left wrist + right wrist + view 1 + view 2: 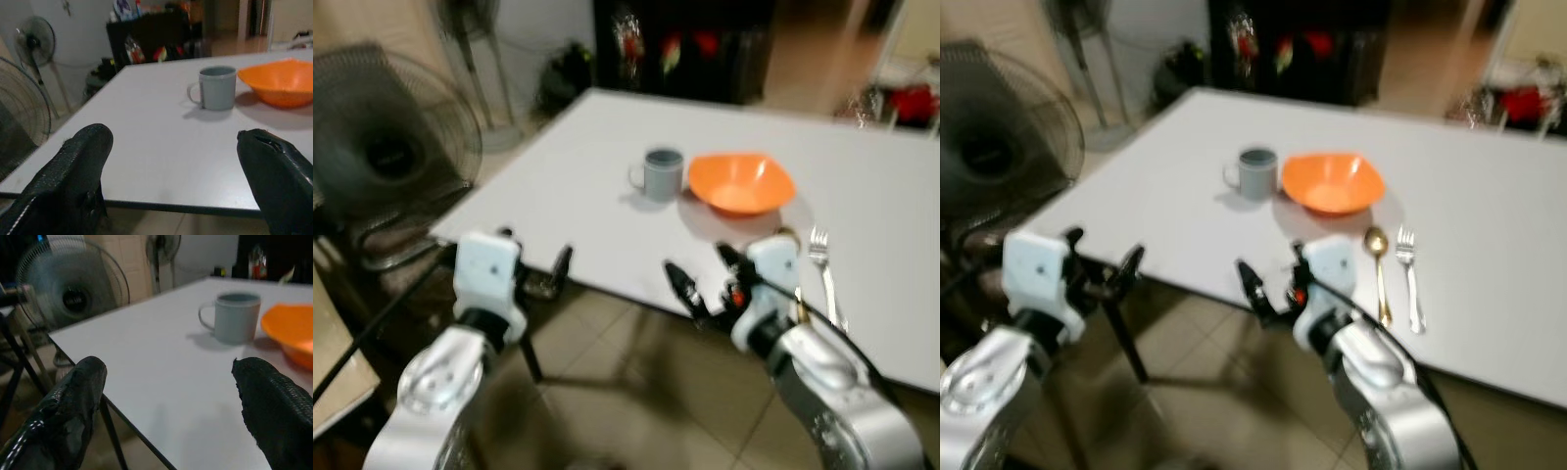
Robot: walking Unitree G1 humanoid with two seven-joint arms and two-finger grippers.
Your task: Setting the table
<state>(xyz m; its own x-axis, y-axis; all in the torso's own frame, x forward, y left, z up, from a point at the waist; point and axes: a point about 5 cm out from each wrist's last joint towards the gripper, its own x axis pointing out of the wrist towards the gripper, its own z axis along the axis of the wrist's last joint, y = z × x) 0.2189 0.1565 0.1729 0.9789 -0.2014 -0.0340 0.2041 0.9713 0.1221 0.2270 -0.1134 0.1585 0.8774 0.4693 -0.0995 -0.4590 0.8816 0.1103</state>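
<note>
White table (607, 176) ahead of me. On it: grey mug (661, 174), handle toward my left, just beside an orange bowl (741, 182) on its right. Nearer my right side, a gold spoon (1377, 262) and a silver fork (1408, 264) lie side by side close to the table's near edge. My left gripper (533, 264) hangs off the near edge over the tiled floor (607, 392), fingers (73, 171) spread wide, holding nothing. My right gripper (700, 279) sits at the near edge by the spoon, fingers (68, 411) also wide apart, empty. Standing fan (386, 147) on my left.
</note>
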